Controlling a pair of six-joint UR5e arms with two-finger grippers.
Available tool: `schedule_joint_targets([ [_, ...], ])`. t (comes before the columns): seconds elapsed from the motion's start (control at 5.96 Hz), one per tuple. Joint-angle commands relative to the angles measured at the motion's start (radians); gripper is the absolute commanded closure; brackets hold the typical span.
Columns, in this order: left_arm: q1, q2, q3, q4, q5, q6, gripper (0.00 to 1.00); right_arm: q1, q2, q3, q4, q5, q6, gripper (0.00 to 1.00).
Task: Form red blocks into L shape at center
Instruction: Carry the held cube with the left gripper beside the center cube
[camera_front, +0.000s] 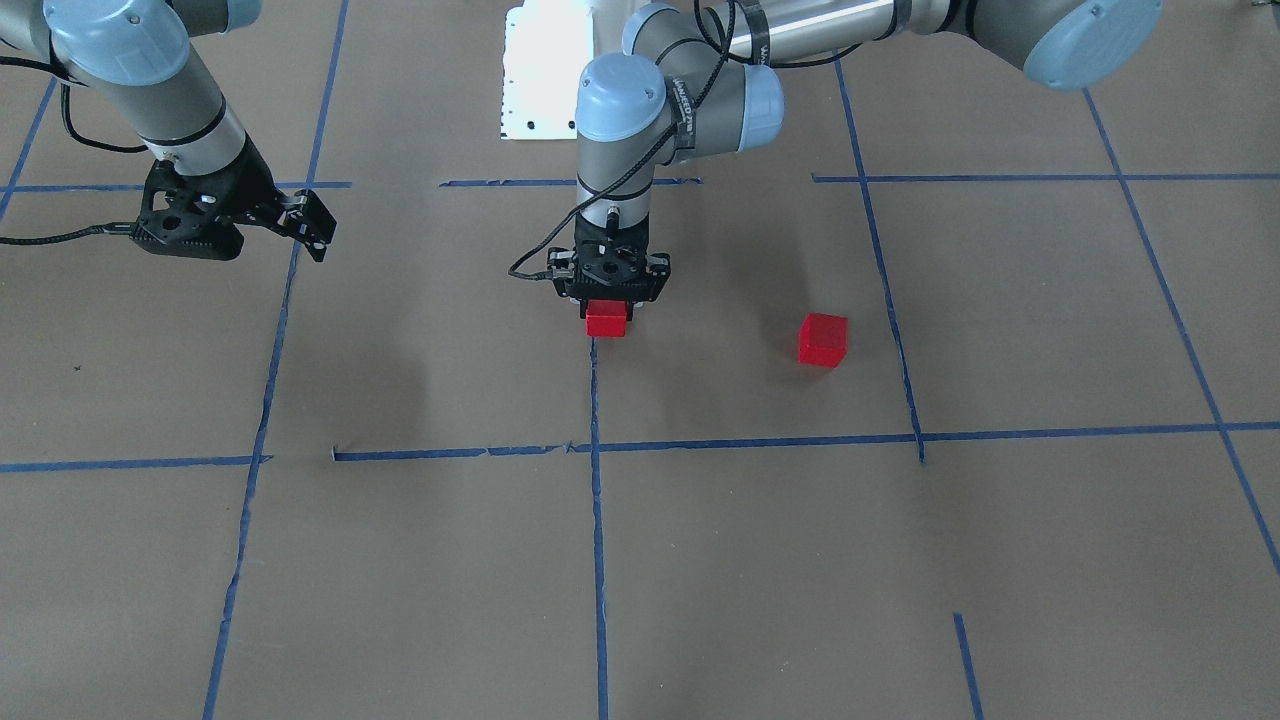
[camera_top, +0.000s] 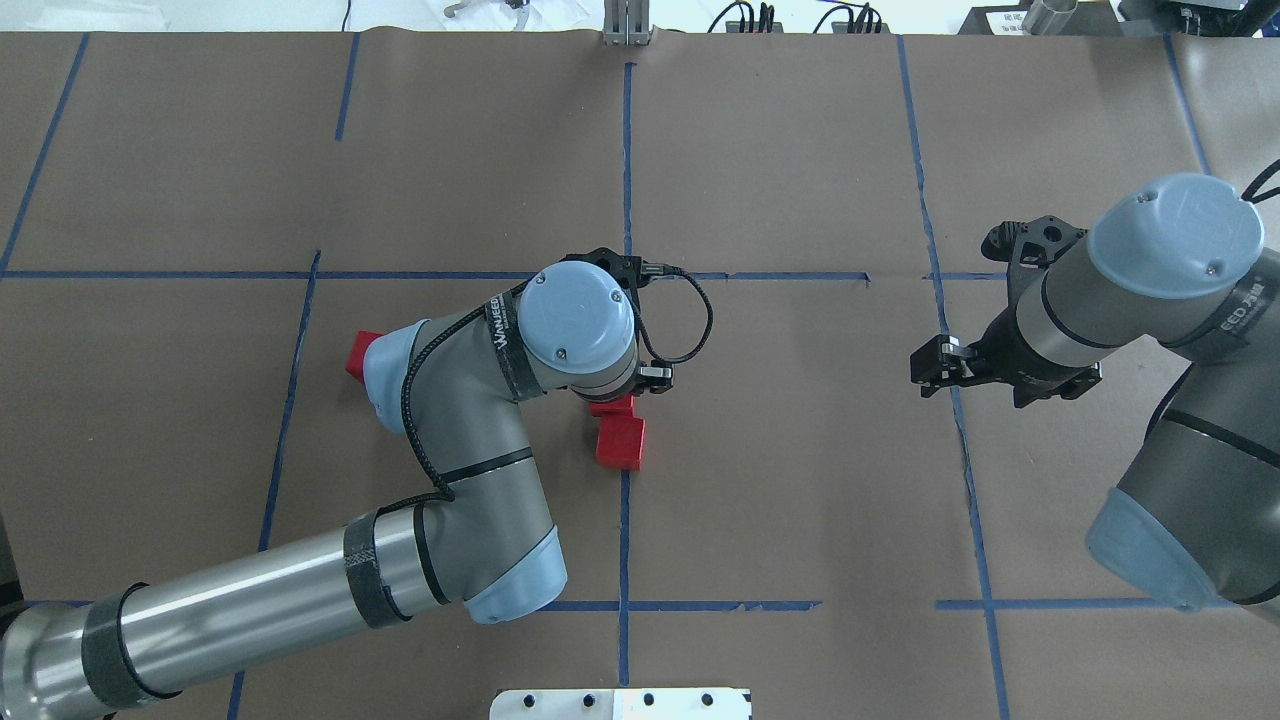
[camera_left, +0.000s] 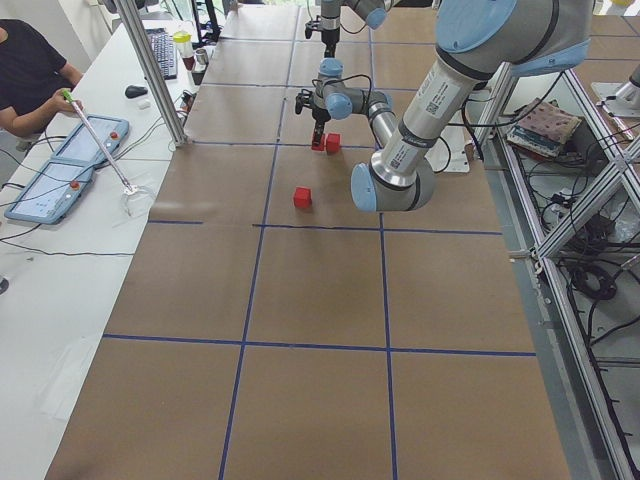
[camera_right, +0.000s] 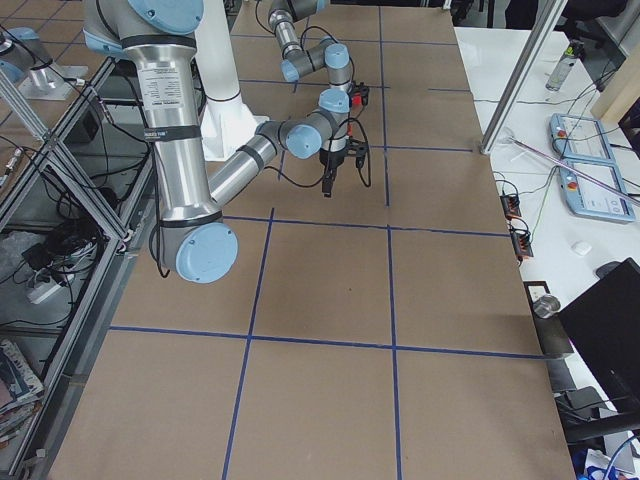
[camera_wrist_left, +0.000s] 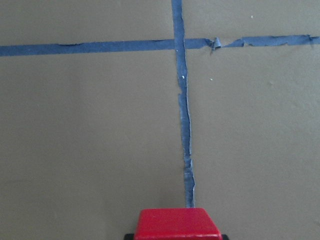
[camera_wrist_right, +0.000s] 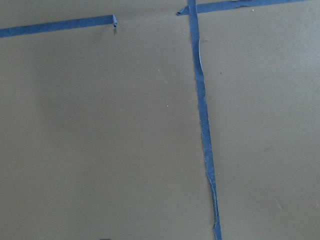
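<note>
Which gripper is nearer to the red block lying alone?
Left. The left gripper, holding another block at the center line, is close to the lone block; the right gripper hangs far beyond the left one.

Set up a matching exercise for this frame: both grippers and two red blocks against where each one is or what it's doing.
1. left gripper
2. right gripper
3. lone red block
4. robot-side red block

A. alone on the paper, away from the centre line
B. empty, above a side tape line
C. closed on the gripped red block at the centre line
D. on the centre line, beside the gripped red block

Pairs: 1-C, 2-B, 3-A, 4-D
</note>
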Motion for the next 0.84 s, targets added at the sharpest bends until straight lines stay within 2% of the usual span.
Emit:
schedule_joint_targets([
  [0.0, 0.015, 0.000, 0.002, 0.000, 0.004, -0.005, 1.00, 0.002, -0.003, 0.000, 0.000, 0.000, -0.007, 0.00],
  [0.34, 0.016, -0.002, 0.002, 0.002, 0.007, -0.024, 0.99, 0.005, -0.003, 0.000, 0.000, 0.000, -0.007, 0.00],
  [0.67, 0.016, -0.003, 0.002, 0.000, 0.007, -0.031, 0.94, 0.005, -0.003, 0.000, 0.000, 0.000, -0.005, 0.00],
])
